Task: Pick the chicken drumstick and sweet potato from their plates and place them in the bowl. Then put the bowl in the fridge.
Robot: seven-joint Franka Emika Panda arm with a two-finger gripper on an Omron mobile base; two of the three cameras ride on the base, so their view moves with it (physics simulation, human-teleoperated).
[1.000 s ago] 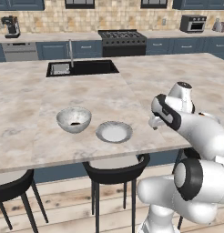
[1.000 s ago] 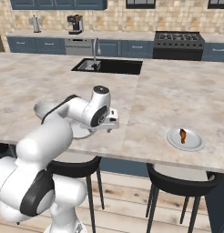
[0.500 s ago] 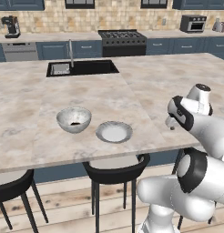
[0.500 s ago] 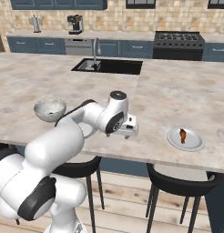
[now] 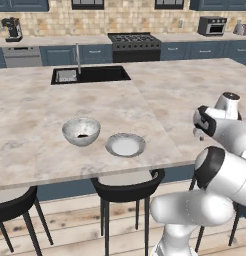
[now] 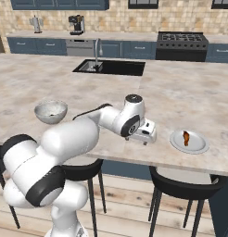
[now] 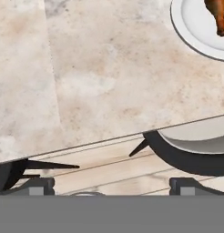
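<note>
The tool (image 6: 144, 135) hangs empty over the worktop (image 6: 190, 99) edge, fingers spread wide. The chicken drumstick (image 6: 186, 137) lies on its plate (image 6: 189, 142) near the tool's right, apart from it.

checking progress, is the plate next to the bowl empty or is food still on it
Empty. The left base view shows the plate beside the bowl with a bare pale surface. The drumstick lies on the other plate.

Bench (image 5: 145, 100): smooth, beige marble-like stone. Bowl (image 5: 81, 131): glossy, grey-mottled glaze. Floor (image 5: 70, 235): pale wood planks; stools (image 6: 185, 185): matt black.
</note>
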